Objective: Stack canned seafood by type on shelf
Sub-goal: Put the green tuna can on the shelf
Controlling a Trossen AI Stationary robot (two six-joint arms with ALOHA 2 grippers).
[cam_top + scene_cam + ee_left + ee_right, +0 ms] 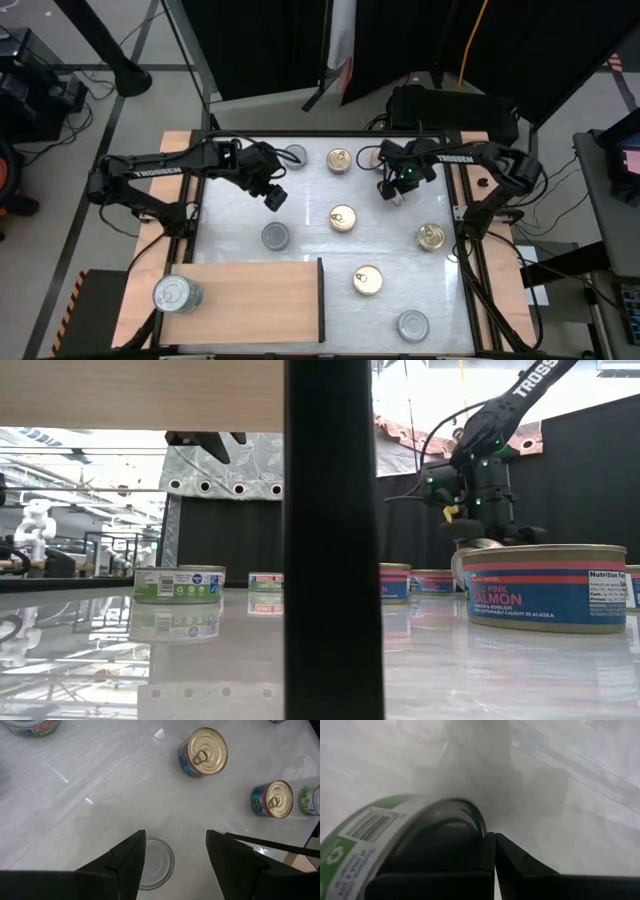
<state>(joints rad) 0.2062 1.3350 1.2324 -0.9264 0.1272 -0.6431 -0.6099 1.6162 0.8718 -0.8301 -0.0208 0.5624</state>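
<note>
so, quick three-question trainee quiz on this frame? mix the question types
1. What sits on the shelf, and how many?
2. True or false: the left gripper is shut on a gold-lidded tin.
3. The right gripper has its fingers: A) spread wide, B) shut together, C) clamped on the board's edge.

Key
1. One silver-lidded tin, near the board's left end.
2. False. It is open and holds nothing.
3. B
</note>
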